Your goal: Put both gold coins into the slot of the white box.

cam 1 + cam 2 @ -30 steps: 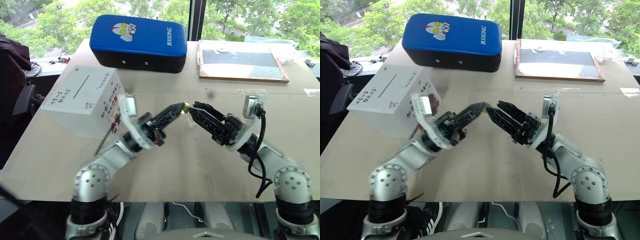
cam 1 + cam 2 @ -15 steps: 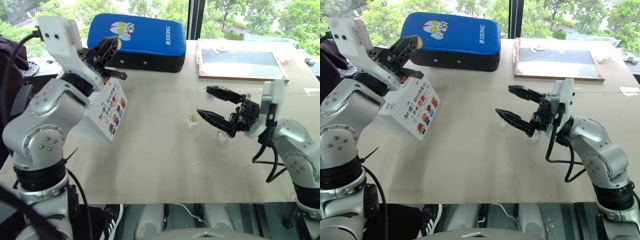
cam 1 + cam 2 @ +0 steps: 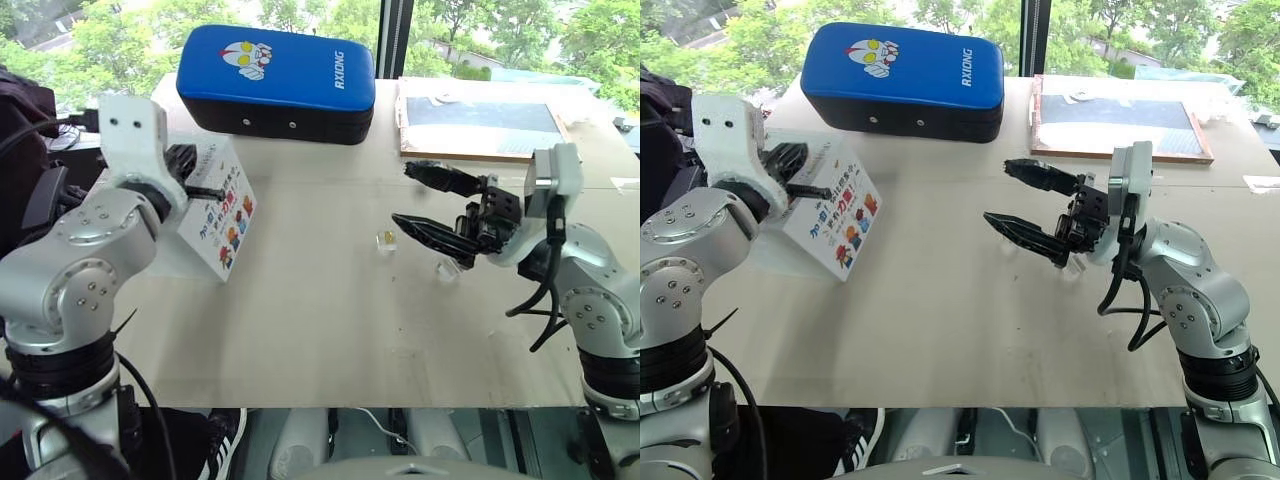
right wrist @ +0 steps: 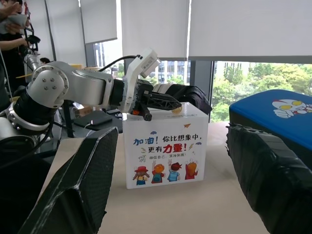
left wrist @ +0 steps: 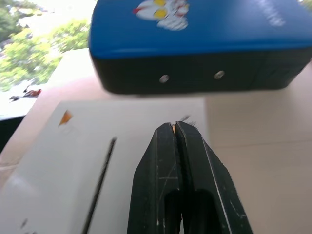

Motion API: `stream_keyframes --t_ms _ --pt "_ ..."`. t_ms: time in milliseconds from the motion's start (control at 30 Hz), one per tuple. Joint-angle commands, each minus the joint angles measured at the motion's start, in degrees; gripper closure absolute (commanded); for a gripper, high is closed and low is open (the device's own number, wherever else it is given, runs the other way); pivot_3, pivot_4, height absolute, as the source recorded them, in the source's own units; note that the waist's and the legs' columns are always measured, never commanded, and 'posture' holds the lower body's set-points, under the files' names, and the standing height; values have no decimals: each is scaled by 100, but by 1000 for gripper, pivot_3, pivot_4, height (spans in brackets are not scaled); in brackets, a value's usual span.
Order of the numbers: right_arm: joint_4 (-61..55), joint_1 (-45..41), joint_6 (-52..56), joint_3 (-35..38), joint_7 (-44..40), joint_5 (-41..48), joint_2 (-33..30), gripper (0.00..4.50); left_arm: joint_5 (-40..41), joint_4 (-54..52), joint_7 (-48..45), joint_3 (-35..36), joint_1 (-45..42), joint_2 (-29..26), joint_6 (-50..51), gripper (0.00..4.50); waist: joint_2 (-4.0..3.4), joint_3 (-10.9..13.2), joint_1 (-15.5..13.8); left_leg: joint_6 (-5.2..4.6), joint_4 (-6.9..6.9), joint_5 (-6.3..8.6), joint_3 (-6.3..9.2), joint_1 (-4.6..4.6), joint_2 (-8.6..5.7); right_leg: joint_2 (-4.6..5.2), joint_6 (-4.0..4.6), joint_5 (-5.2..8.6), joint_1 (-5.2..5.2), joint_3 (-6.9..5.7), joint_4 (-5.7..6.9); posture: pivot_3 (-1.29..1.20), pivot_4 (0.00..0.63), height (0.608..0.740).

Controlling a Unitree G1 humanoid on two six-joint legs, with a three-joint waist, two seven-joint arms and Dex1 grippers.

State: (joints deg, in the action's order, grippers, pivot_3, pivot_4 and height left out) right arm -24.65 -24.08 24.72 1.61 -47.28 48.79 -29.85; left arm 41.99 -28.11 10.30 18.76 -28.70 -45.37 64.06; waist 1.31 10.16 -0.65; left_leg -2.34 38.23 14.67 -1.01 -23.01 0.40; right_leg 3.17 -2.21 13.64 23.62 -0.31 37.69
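Left wrist view: fingers (image 5: pixel 168 161) pinch gold coin (image 5: pixel 173 128) above slot (image 5: pixel 100 180).

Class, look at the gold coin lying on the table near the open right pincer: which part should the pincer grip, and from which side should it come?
Grip the gold coin across its opposite edges, coming from above. It is tiny and sits low on the bare table, so a level approach would probably only push it along. The right pincer is open and now points sideways above the coin, so it would likely need to tip fingertips-down first.

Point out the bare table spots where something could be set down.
Free: the wide near strip of table, and the middle between white box and coin. Crowded: the far edge, with blue case and board, and around the right gripper.
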Motion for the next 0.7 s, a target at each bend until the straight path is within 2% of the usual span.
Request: stream_keyframes --t_ms 33,300,700 --pt "68 -183 -140 59 -116 -63 110 710 -223 -228 -167 348 14 -175 55 4500 0 0 0 0 0 0 -1 0 0 0 0 0 0 0 -1 0 150 740" --pt "180 -254 -168 43 -254 -203 247 710 -433 -212 -681 724 543 -298 225 4500 0 0 1 2 -2 0 -2 0 -1 32 0 0 1 -3 -1 0 150 740" --pt "166 -239 -170 80 -254 -336 273 710 -832 235 -1667 690 1076 -252 -436 4500 -4 -2 71 -17 -5 11 -8 10 -3 42 2 0 1 2 10 0 150 740"
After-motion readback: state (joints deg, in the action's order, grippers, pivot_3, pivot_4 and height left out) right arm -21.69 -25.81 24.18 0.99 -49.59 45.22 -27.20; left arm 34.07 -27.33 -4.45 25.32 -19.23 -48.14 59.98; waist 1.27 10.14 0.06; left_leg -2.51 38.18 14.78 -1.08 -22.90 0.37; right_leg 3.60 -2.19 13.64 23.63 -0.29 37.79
